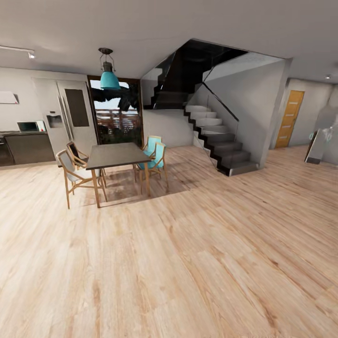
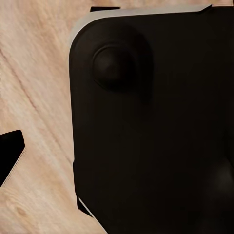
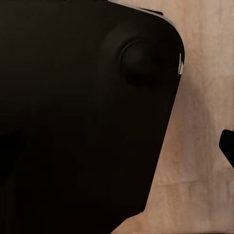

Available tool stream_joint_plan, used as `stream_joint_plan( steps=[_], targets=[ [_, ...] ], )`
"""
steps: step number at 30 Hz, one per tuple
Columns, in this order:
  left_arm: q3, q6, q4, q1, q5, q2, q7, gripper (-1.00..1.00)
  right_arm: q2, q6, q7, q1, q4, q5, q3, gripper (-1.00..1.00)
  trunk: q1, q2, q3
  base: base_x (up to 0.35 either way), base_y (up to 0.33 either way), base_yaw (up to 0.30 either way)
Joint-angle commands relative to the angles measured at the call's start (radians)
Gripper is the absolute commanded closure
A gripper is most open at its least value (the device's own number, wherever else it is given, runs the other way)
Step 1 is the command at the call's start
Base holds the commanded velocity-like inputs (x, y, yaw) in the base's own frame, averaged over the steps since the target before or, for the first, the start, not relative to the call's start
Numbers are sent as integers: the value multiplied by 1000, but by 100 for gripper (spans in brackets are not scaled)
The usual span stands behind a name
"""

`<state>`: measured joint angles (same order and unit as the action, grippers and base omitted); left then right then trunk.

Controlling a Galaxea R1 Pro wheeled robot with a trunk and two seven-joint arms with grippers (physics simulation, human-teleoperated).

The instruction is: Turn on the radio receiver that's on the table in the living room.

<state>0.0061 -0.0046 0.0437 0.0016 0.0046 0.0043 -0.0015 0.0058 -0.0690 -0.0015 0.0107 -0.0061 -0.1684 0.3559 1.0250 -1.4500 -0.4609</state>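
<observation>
Zero task items visible: no radio, no coffee surface. Head camera faces a dark dining table (image 1: 117, 156) with wooden chairs (image 1: 75, 174), teal pendant lamp (image 1: 109, 77) above it, staircase (image 1: 220, 145) behind, orange door (image 1: 289, 119) far right. Wood plank floor (image 1: 188, 263) ahead. Wrist cameras both look down at a dark rounded body panel (image 2: 156, 126) over floor, so arms are probably tucked for driving. Jaws: can't tell, either side. Radio's whereabouts unknown; my guess, the base needs to turn and find the living room.

base plate (image 2: 156, 136): we see matte black, rounded corners, pale grey rim
knob (image 3: 139, 61): we see a round black dome
</observation>
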Motion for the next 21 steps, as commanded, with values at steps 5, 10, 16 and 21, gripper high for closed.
stream_joint_plan(
  steps=[5, 10, 16, 21],
  targets=[
    [-2, 0, 1, 0, -1, 1, 0, -100, 0, 0, 0, 0, 0, 0, 0, -100, 0, 0, 3, 0, 0, -273],
    [-4, 0, 1, 0, -4, 5, 0, -100, 0, 0, 0, 0, 0, 0, 0, -100, 0, 0, 5, 0, 0, -273],
    [-5, 0, 2, 0, -3, 5, 0, -100, -2, -3, 3, 0, 0, -10, 0, -100, 0, 0, 8, 0, 0, -275],
    [-7, 0, 2, 0, -4, 5, 0, -100, -4, -6, 3, 0, 0, -15, 0, -100, 0, 0, 10, 0, 0, -276]
  ],
)
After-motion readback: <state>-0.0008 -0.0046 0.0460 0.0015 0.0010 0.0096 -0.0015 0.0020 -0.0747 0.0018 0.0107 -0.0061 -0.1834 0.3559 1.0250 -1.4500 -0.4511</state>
